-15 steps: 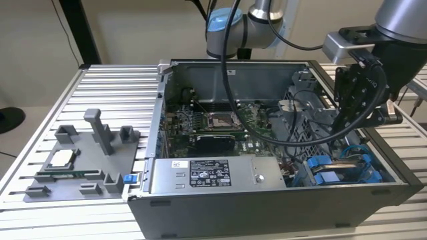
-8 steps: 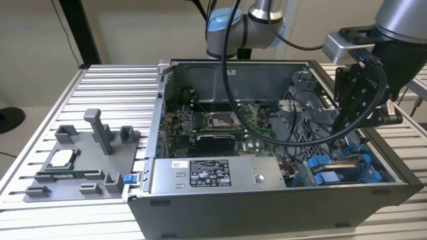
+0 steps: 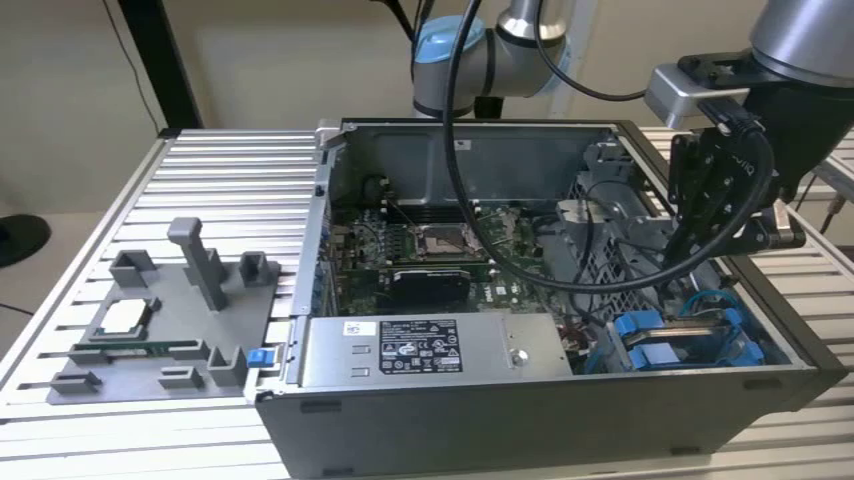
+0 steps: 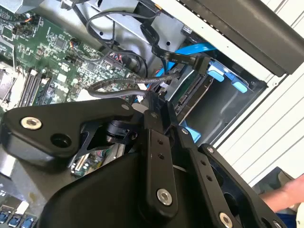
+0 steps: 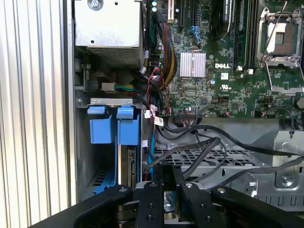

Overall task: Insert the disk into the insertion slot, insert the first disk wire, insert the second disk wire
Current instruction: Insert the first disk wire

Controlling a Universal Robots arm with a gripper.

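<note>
Black gripper (image 3: 721,215) on a grey robot arm hangs inside an open computer case (image 3: 534,420), over the corner at the exterior view's right. Whether it is gripping anything I cannot tell. The case sits on a ribbed metal table (image 3: 227,190). The disk (image 4: 194,90) sits in the slot (image 3: 654,345), a narrow bay of bright blue plastic rails set in grey metal in that same corner. In the second wrist view the disk is a flat silver-grey slab seen end-on, with a row of connector pins along its near edge and blue plastic at either side. In the first wrist view two blue tabs (image 5: 116,124) stand side by side over the bay, and the disk's thin edge runs beneath one of them. A black wire (image 5: 199,147) loops across just beside the gripper. A flat blue cable (image 4: 194,49) with a black plug ends near the disk; whether it is plugged in I cannot tell. A green circuit board (image 3: 427,260) and a grey labelled box (image 3: 400,350) lie further in.
</note>
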